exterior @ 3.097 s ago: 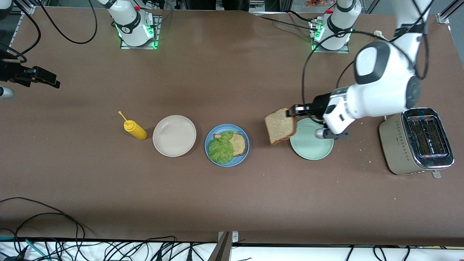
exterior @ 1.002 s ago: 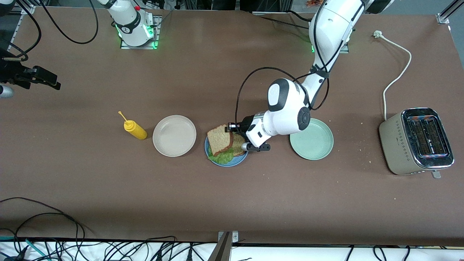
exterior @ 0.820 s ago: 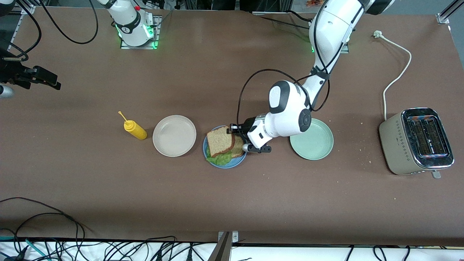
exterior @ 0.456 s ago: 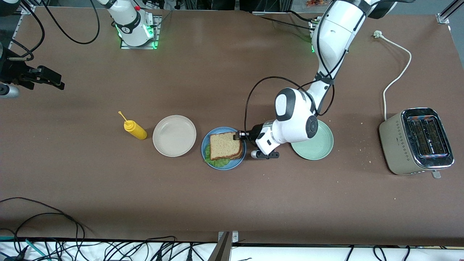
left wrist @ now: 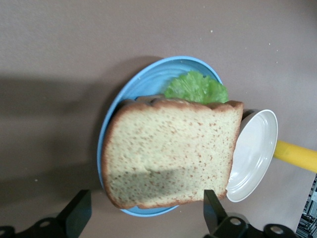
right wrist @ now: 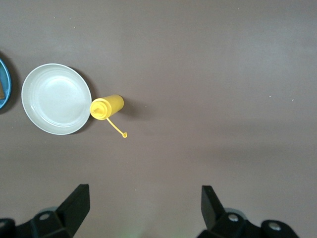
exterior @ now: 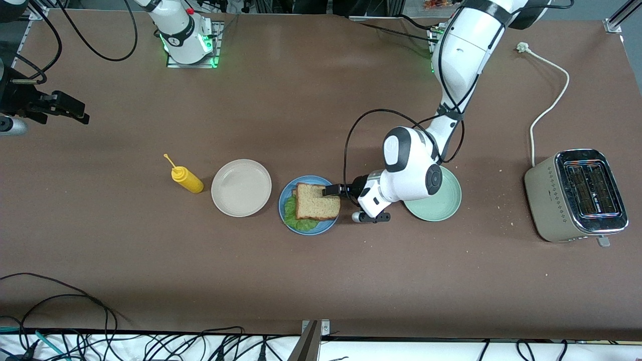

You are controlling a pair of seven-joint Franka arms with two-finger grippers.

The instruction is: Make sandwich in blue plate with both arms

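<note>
Speckled brown bread tops the sandwich (exterior: 316, 201), a square slice lying over crinkled green lettuce on the round blue plate (exterior: 287, 195), which sits on the brown tabletop (exterior: 321, 281) between the beige round plate (exterior: 241, 187) and the pale green plate (exterior: 441, 203). The left pincer (exterior: 335, 190) hangs at the plate's rim on the green plate's side, fingers spread wide, released from the slice. The right pincer (right wrist: 141, 206), waiting over bare tabletop at its own arm's end, is spread too, grasping nothing. A yellow squeeze bottle (exterior: 186, 180) lies just beside the beige plate.
</note>
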